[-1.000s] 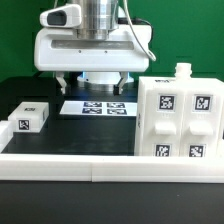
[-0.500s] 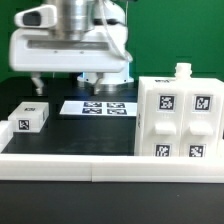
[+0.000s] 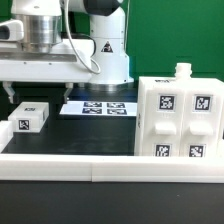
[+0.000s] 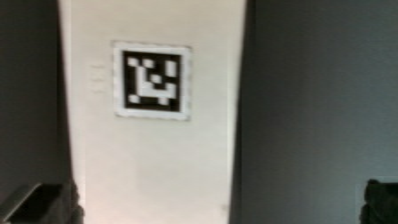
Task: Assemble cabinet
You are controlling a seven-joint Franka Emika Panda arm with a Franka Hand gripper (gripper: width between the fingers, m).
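Observation:
The cabinet body [image 3: 180, 120], a large white box with several black-and-white tags and a small knob on top, stands at the exterior view's right. A small white tagged panel [image 3: 30, 117] lies on the dark table at the exterior view's left. My gripper [image 3: 38, 94] hangs open just above this panel, its two fingers apart and holding nothing. In the wrist view the panel [image 4: 151, 110] fills the frame as a long white strip with one tag. My gripper [image 4: 210, 205] is open there, and the dark fingertips [image 4: 36, 205] show at the edges, with the panel nearer one of them.
The marker board [image 3: 100, 107] lies flat on the table behind, between the panel and the cabinet body. A long white rail [image 3: 100, 165] runs across the front. The white robot base [image 3: 105, 50] stands at the back.
My gripper has moved toward the exterior view's left, from above the marker board to above the small panel. The parts have not moved.

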